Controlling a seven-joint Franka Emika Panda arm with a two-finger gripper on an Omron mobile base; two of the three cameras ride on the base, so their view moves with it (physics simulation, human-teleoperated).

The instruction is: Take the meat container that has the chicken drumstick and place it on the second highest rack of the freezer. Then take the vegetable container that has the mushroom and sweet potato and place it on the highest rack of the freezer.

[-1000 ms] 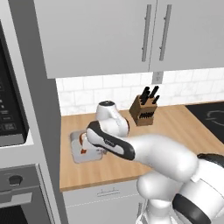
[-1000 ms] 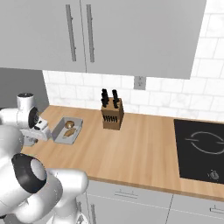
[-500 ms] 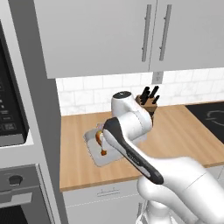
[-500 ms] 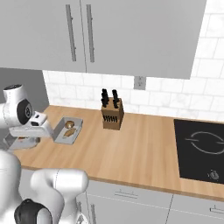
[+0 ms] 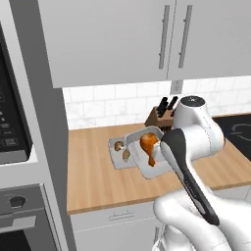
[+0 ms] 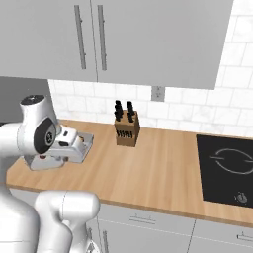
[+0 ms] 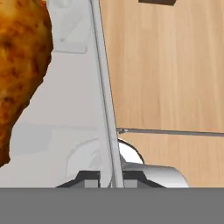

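Meat container [image 5: 147, 169]: shallow pale-grey tray, thin upright rim, raised clear of the wooden counter [image 5: 98, 181]. Contents: the chicken drumstick [image 5: 148, 145], glossy orange-brown, bulbous end tapering to a thin bone. Gripper [image 7: 111, 177]: jaws clamped on the tray's rim. Just beside it, a second grey tray [image 5: 117, 156] holding the mushroom [image 5: 118, 145] on the counter.

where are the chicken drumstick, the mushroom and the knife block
chicken drumstick [image 5: 148, 144], left base view, on its bulbous orange-brown end
mushroom [image 5: 118, 145], left base view, on its dark brown cap
knife block [image 6: 126, 130], right base view, on its wooden front face
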